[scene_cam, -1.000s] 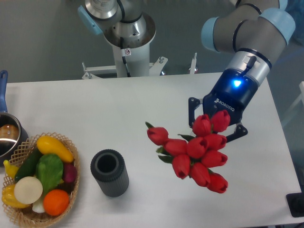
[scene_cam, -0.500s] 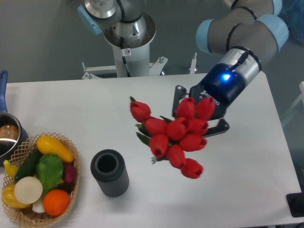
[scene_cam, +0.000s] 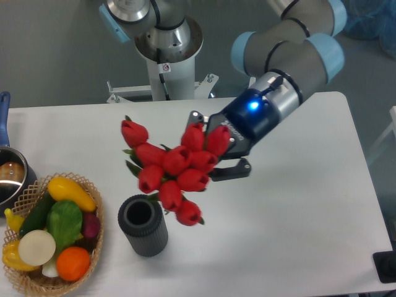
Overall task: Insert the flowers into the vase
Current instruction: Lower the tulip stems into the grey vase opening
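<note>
The flowers (scene_cam: 173, 167), a bunch of red tulip buds with green leaves, hang in the air over the middle of the white table (scene_cam: 297, 210). My gripper (scene_cam: 218, 148) is shut on the bunch from its right; the stems are hidden behind the buds and fingers. The vase (scene_cam: 143, 224), a short dark grey ribbed cylinder, stands upright at the front, its round mouth open. The lowest buds are up and right of the vase's mouth, high above its rim.
A wicker basket (scene_cam: 93, 260) of colourful fruit and vegetables stands left of the vase. A metal pot (scene_cam: 9, 176) with a blue handle sits at the table's left edge. The arm's base post (scene_cam: 167, 55) stands behind the table.
My gripper has carried the flowers leftward across the table, from the right side to high above and right of the vase. The vase has not moved.
</note>
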`<state>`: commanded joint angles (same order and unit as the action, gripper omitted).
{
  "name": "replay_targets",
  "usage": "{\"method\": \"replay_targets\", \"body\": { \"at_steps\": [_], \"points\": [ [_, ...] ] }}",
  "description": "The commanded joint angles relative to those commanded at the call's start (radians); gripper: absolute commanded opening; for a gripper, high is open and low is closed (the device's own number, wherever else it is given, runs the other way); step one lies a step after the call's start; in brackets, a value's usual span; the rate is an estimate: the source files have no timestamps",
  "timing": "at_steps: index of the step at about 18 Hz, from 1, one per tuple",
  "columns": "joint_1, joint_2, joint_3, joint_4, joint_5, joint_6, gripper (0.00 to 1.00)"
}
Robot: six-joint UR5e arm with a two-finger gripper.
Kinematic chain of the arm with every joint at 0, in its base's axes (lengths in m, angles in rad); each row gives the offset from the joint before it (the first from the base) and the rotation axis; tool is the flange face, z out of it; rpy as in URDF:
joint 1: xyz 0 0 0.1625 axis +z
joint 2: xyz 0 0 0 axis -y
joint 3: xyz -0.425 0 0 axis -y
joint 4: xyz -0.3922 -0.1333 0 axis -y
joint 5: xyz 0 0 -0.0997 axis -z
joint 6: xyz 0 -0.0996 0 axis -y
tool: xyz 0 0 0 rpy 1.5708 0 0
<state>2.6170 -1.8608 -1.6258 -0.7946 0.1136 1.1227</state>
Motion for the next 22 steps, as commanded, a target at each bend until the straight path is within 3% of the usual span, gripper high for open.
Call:
{"method": "replay_targets", "body": {
  "at_steps": [10, 22],
  "points": [
    [-0.032, -0.003, -0.022, 0.0, -0.002, 0.012, 0.0],
    [-0.049, -0.049, 0.006, 0.014, 0.003, 0.023, 0.01]
  ]
}}
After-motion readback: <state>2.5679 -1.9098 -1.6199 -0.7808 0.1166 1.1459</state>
